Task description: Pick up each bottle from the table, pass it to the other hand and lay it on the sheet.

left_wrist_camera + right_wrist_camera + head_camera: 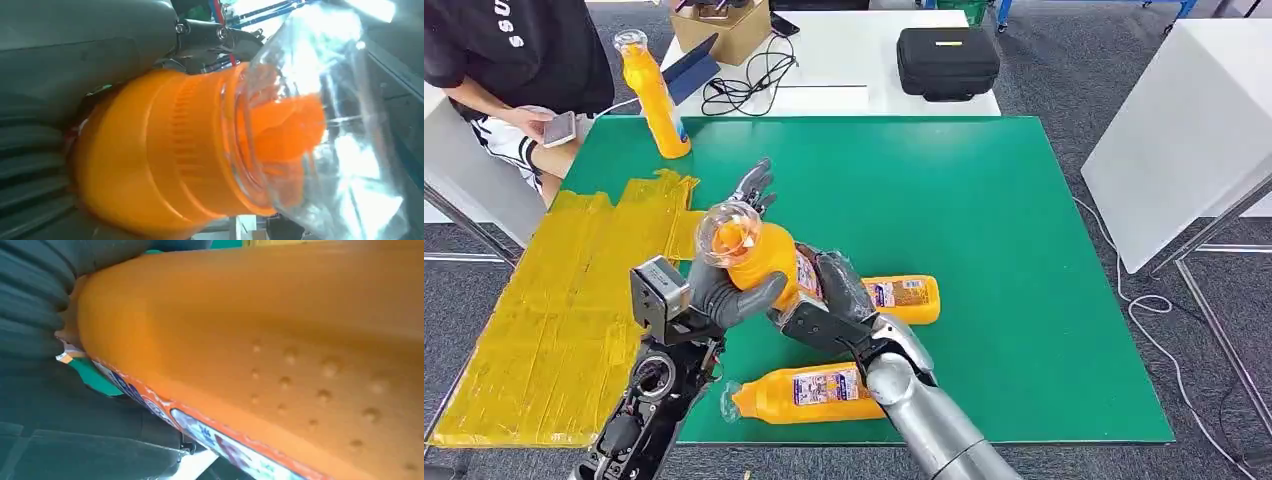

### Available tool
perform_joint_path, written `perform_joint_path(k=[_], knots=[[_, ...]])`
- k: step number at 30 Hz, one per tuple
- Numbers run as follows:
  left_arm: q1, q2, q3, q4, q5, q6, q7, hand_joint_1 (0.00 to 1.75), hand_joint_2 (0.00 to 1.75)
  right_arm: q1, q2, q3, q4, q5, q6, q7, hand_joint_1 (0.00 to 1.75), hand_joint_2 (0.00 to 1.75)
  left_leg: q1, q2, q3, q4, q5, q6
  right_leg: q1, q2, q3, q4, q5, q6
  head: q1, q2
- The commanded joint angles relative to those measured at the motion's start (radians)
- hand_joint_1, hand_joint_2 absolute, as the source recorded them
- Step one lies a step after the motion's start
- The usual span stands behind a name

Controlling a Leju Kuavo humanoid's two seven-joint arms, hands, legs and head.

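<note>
Head view, left hand [724, 295] and right hand [839, 295] both grasping raised orange bottle [759, 255], fingers wrapped round it

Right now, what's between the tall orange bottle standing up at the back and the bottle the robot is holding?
In the head view, bare green table mat lies between the standing orange bottle and the held orange bottle, plus left hand fingertips.

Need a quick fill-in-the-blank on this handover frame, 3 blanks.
1. Both hands grip one ___ bottle above the table.
2. The left hand holds it near its clear ___.
3. The upright bottle stands on the ___ mat, beyond the yellow sheet.

Missing: orange; cap; green
</note>
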Motion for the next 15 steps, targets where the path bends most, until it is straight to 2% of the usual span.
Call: perform_joint_path(k=[1, 15], knots=[[-0.048, -0.017, -0.004, 0.099, -0.006, -0.004, 0.016, 0.00, 1.75, -0.060, -0.022, 0.031, 0.007, 0.002, 0.010, 0.006, 1.75, 1.75, 0.000, -0.001, 0.002, 0.000, 0.000, 0.000, 0.000, -0.002, 0.002, -0.001, -0.001, 0.001, 0.000, 0.000], [-0.051, -0.012, 0.011, 0.112, 0.015, 0.001, 0.031, 0.00, 1.75, -0.062, -0.014, 0.036, -0.001, -0.001, 0.020, 0.011, 1.75, 1.75, 0.001, 0.001, 0.003, 0.001, -0.002, -0.001, 0.001, -0.001, 0.004, 0.000, -0.001, 0.001, 0.000, 0.000]])
